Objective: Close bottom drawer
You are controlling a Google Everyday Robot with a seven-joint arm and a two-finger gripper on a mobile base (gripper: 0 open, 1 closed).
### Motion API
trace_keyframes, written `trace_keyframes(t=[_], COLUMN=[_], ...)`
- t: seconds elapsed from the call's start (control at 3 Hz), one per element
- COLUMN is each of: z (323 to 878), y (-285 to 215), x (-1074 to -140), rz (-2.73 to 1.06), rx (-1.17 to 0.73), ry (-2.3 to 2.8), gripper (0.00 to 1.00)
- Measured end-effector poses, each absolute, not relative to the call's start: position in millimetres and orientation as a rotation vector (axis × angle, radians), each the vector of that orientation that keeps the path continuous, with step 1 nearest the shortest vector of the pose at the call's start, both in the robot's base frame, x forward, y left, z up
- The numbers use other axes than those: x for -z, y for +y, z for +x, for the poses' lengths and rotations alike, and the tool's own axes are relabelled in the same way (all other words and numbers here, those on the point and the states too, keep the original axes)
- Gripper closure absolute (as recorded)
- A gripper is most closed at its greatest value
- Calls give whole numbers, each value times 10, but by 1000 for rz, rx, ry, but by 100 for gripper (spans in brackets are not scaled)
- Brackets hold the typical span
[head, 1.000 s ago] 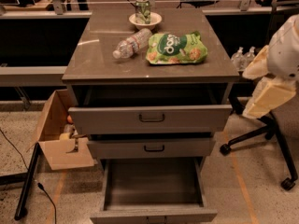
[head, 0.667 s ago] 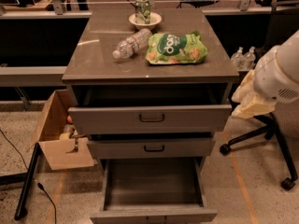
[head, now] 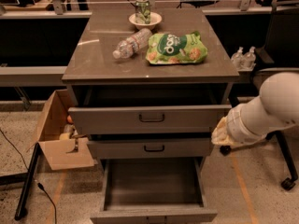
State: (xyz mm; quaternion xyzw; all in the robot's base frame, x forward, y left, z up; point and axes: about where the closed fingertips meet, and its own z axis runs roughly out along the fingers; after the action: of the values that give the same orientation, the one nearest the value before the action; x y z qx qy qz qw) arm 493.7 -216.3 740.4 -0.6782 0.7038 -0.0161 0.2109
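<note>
hovers right of the cabinet (head: 152, 71), level with the middle drawer (head: 154, 148): hand (head: 221, 133), pressed together. sits well above the bottom drawer (head: 154, 190), pulled far out at the cabinet's foot. could snag the protruding top drawer (head: 152, 118) or middle drawer on the way down, or push off-centre and jam the tray askew. bottom front cropped by the lower edge, handle hard to make out.

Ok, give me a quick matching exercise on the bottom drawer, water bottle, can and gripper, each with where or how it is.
1 bottom drawer
2 water bottle
3 can
4 gripper

A standing in a bowl
B just right of the top drawer
C pulled far out
D lying on the cabinet top

Pairs: 1-C, 2-D, 3-A, 4-B
</note>
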Motion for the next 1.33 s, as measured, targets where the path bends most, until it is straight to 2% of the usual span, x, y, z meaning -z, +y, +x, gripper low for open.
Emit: trace_keyframes(t=[0.67,1.33], z=[5059,4980], y=[-2144,-2054], x=[-7370,-5992], rz=[-1856,-1810], rx=[74,-97], ry=[1931,1932], gripper=[100,100])
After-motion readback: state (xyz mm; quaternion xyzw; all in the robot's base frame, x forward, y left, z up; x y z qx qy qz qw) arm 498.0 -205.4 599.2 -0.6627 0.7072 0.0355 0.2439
